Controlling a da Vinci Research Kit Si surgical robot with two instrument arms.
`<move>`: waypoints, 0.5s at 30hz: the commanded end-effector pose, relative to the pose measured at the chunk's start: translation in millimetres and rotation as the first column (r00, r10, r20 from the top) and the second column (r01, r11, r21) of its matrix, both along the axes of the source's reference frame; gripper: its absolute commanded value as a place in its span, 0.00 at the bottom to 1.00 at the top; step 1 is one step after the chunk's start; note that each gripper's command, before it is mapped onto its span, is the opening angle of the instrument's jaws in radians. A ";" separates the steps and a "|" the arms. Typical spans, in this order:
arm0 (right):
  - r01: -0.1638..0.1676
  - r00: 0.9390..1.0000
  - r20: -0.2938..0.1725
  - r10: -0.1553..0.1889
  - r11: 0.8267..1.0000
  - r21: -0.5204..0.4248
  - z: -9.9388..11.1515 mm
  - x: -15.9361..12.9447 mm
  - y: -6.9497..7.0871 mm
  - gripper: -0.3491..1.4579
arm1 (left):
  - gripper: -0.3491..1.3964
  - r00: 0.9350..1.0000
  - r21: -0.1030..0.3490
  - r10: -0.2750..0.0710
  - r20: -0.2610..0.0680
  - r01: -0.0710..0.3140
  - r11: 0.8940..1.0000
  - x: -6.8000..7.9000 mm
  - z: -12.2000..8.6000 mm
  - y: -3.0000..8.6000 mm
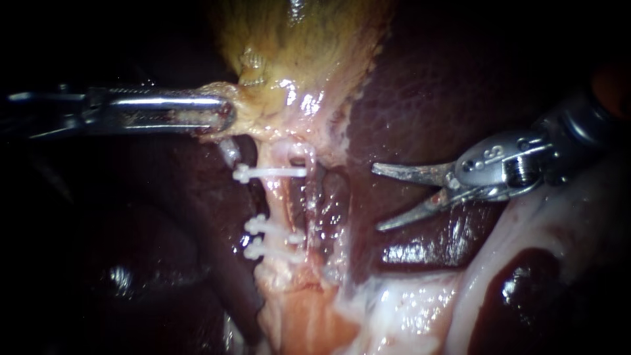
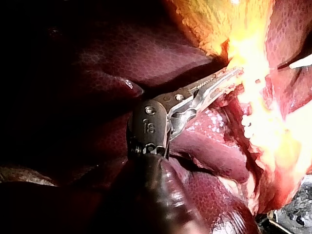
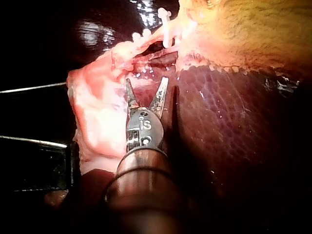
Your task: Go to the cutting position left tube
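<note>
The left tube (image 1: 281,200) runs down from the yellowish gallbladder (image 1: 296,46) and carries three white clips: one higher (image 1: 269,173) and two close together lower (image 1: 269,236). My right instrument (image 1: 378,197) comes in from the right, its two thin blades open, tips pointing at the tubes and still apart from them over the liver (image 1: 420,98). In the right wrist view its open blades (image 3: 146,84) sit just short of the pale tissue, the clips (image 3: 165,29) ahead. My left instrument (image 1: 220,117) is shut on the gallbladder's lower edge, also seen in its wrist view (image 2: 226,78).
A second thin strand (image 1: 317,197) lies just right of the clipped tube. Pale fatty tissue (image 1: 394,302) spreads below and towards the right. Dark liver lobes (image 1: 164,250) fill the left side.
</note>
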State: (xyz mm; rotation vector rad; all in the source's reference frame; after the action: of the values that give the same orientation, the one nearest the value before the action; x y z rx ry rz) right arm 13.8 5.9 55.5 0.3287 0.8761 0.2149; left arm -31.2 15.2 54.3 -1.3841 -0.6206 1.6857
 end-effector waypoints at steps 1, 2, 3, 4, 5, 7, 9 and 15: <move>0.002 1.000 -0.001 -0.002 1.000 0.002 0.0 0.0 0.0 0.98 | 0.00 1.000 0.001 0.001 0.001 -0.001 1.000 0.3 -0.4 0.0; 0.002 1.000 -0.001 -0.002 1.000 0.002 0.0 0.1 0.0 0.98 | 0.00 1.000 0.002 0.002 0.002 -0.002 1.000 0.6 -0.6 0.0; 0.003 1.000 -0.002 -0.003 1.000 0.003 0.0 0.2 0.0 0.98 | 0.00 1.000 0.004 0.004 0.004 -0.004 1.000 1.0 -1.0 0.1; 0.003 1.000 -0.002 -0.003 1.000 0.003 0.0 0.3 0.0 0.98 | 0.00 1.000 0.005 0.006 0.005 -0.006 1.000 1.3 -1.3 0.1; 0.006 1.000 -0.005 -0.006 1.000 0.007 0.0 0.4 0.0 0.98 | 0.00 1.000 0.007 0.007 0.006 -0.007 1.000 1.6 -1.6 0.1; 0.013 1.000 -0.010 -0.013 1.000 0.014 -0.1 0.8 0.0 0.98 | 0.00 1.000 0.010 0.010 0.009 -0.010 1.000 2.3 -2.4 0.1; 0.019 1.000 -0.015 -0.019 1.000 0.021 -0.2 1.3 0.0 0.98 | 0.00 1.000 0.013 0.016 0.010 -0.016 1.000 2.8 -3.1 0.0; 0.075 0.996 -0.059 -0.070 0.993 0.093 -0.8 3.9 -0.3 0.98 | 0.00 1.000 0.014 0.014 0.016 -0.014 1.000 3.1 -4.0 -0.2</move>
State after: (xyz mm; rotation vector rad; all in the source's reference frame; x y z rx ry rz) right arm 18.4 5.6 54.5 0.4703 0.9088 0.1869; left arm -28.2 14.9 50.3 -1.3851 -0.6513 1.6804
